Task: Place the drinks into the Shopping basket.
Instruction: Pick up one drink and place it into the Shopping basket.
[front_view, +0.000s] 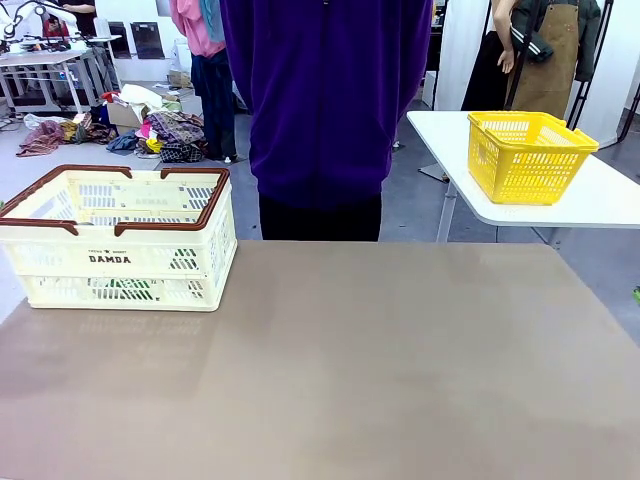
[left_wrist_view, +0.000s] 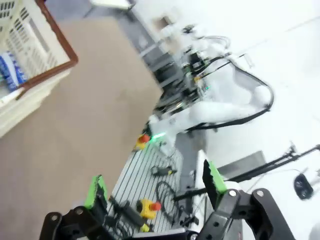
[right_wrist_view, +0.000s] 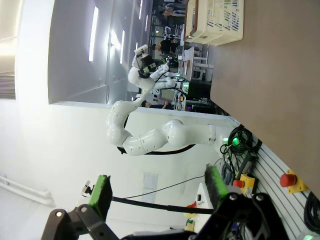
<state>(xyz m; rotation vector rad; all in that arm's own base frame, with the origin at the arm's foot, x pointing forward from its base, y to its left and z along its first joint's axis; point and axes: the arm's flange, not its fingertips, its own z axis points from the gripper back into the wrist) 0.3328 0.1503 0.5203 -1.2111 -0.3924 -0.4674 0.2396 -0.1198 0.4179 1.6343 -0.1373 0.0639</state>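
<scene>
- While the person (front_view: 325, 100) in a purple top stands at the far edge, the brown table (front_view: 380, 380) in the front view carries the Shopping basket (front_view: 120, 238) at its left rear corner.
- The Shopping basket is cream-white with a brown rim and "DAMDA" on the near wall; through its lower slats something green shows (front_view: 125, 290), possibly a can, though the slats hide too much to be sure.
- In the left wrist view, a corner of the same crate sits at the upper left, and a blue drink (left_wrist_view: 11, 71) with white lettering lies inside it behind the slatted wall.
- The left gripper (left_wrist_view: 156, 187) has its green-padded fingers spread wide, with nothing between them; it hangs off the table's edge, above a slotted base plate with red and yellow buttons.
- The right gripper (right_wrist_view: 157, 192) is likewise spread apart and empty, pointing away from the table toward the white wall, with the other white arm in its view.
- A smaller yellow basket (front_view: 528, 155) stands on a separate white table (front_view: 600, 200) at the right rear, well apart from the crate.
</scene>
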